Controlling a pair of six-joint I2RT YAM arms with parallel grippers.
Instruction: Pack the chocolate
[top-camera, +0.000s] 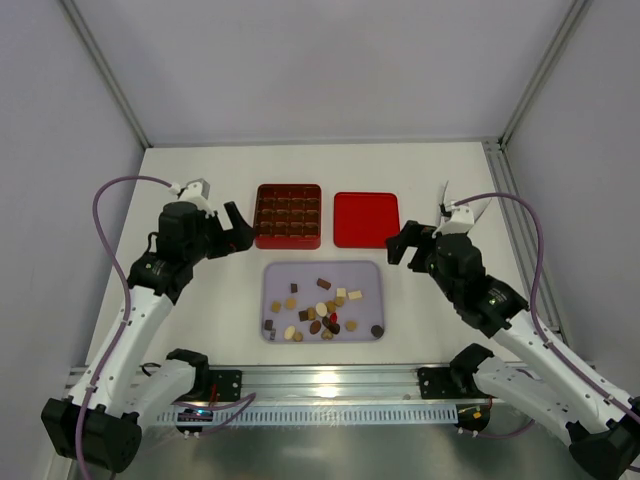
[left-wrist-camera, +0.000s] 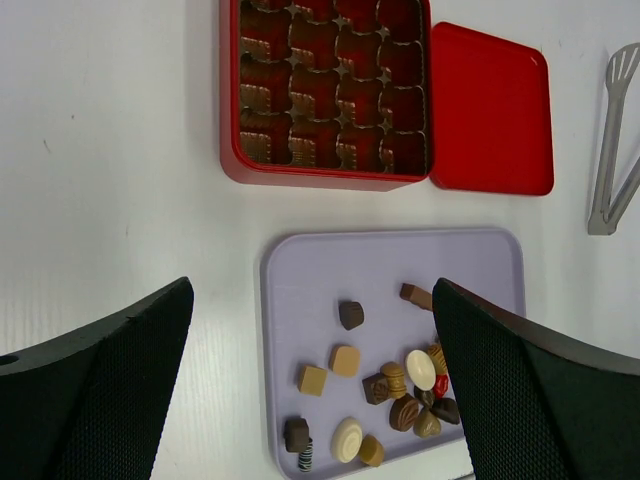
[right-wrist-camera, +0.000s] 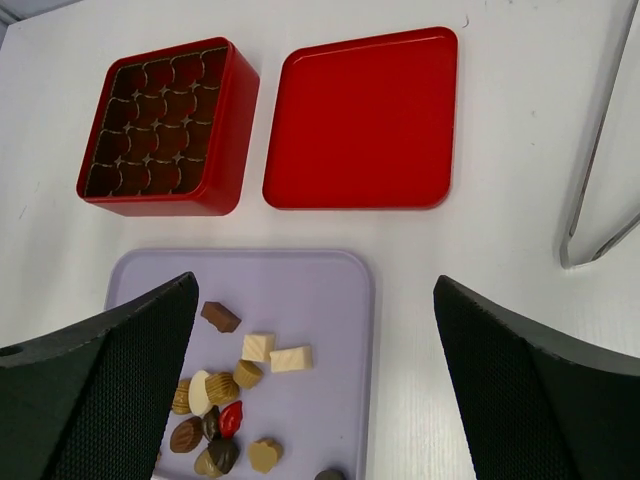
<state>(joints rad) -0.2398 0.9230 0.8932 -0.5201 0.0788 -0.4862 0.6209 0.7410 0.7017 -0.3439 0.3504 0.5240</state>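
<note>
The chocolate (top-camera: 320, 310) is several small brown, tan, cream and one red sweet lying loose on a pale lilac tray (top-camera: 370, 275). It also shows in the left wrist view (left-wrist-camera: 400, 385) and the right wrist view (right-wrist-camera: 230, 390). My left gripper (top-camera: 228, 228) is open and empty, above the table left of the red grid box (top-camera: 288, 213). My right gripper (top-camera: 403, 245) is open and empty, right of the red lid (top-camera: 366, 218). In the wrist views the left gripper (left-wrist-camera: 312, 290) and right gripper (right-wrist-camera: 315, 282) hang high beyond the tray's far edge, out to its sides.
The box (left-wrist-camera: 320, 178) (right-wrist-camera: 165, 205) stands open behind the tray (left-wrist-camera: 400, 260) (right-wrist-camera: 330, 330), its compartments lined in brown. The lid (left-wrist-camera: 490, 110) (right-wrist-camera: 360, 120) lies flat beside it. Metal tongs (left-wrist-camera: 610, 150) (right-wrist-camera: 600, 170) lie on the table at the far right.
</note>
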